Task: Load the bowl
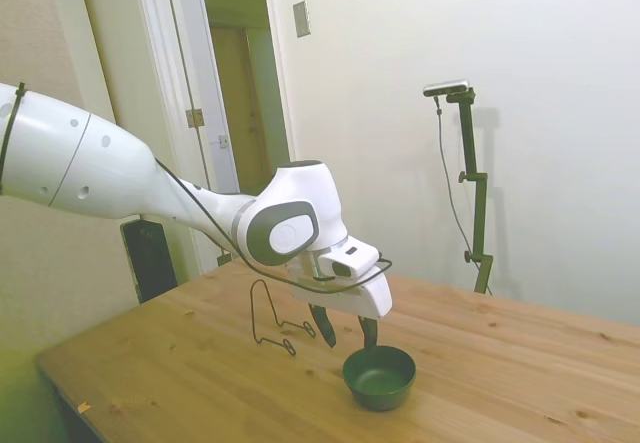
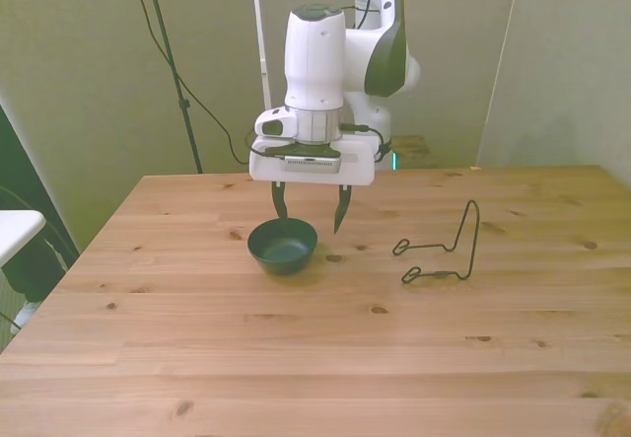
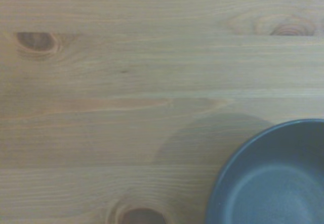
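Note:
The small dark green bowl (image 1: 379,376) (image 2: 283,245) stands upright on the wooden table with nothing in it. In the wrist view only part of the bowl (image 3: 273,176) shows at a corner. My gripper (image 1: 344,327) (image 2: 308,206) hangs open just above the table, right behind the bowl's far rim. One finger stands over the rim and the other off to the front view's right. Nothing is between the fingers.
A thin black wire stand (image 1: 276,315) (image 2: 444,251) rests on the table (image 2: 315,358), to the front view's right of the bowl and about a hand's width from the gripper. A doorway shows behind the table in the side view.

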